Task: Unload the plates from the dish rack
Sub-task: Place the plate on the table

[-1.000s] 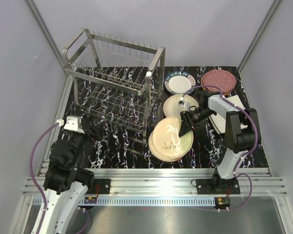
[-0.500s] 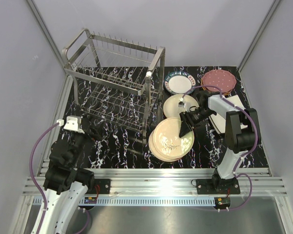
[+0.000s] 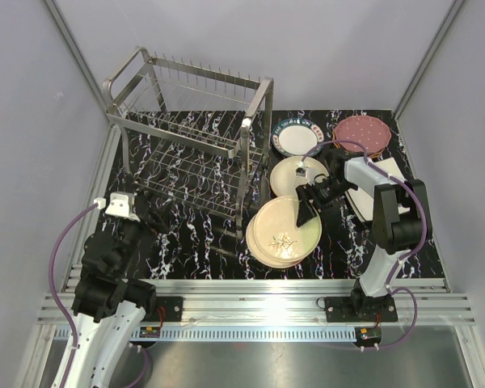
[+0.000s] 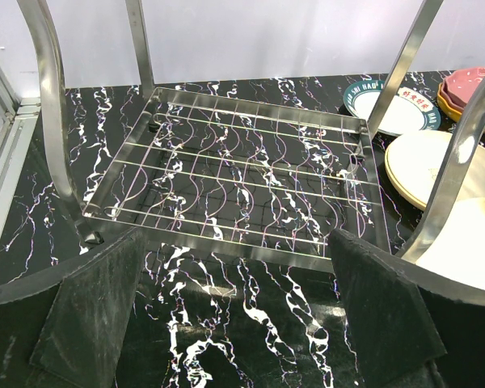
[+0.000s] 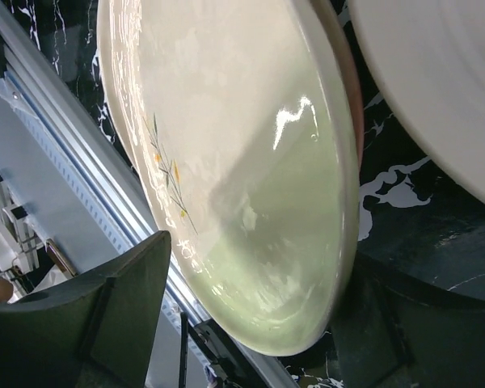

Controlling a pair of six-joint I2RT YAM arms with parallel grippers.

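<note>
The dish rack [image 3: 190, 137] [image 4: 234, 178] stands at the back left with no plates showing in its wires. A cream plate with a plant motif [image 3: 283, 232] [image 5: 242, 162] lies on top of a small stack near the front. My right gripper [image 3: 307, 206] [image 5: 250, 331] is open, its jaws straddling this plate's far rim, one finger [image 5: 105, 323] clear of the plate's face. More plates lie flat behind: a cream round one [image 3: 295, 174], a white one with a dark patterned rim [image 3: 297, 136] and a maroon dotted one [image 3: 360, 131]. My left gripper [image 3: 144, 207] [image 4: 234, 323] is open and empty in front of the rack.
Cream square plates [image 3: 385, 171] lie at the right under my right arm. The rack's upright legs [image 4: 449, 162] stand between my left gripper and the plates. Aluminium rails [image 3: 250, 307] run along the front edge, and grey walls close the back and sides.
My right gripper's jaws have spread wider. The cream motif plate has barely moved and still sits tilted on the stack. The left arm has not moved.
</note>
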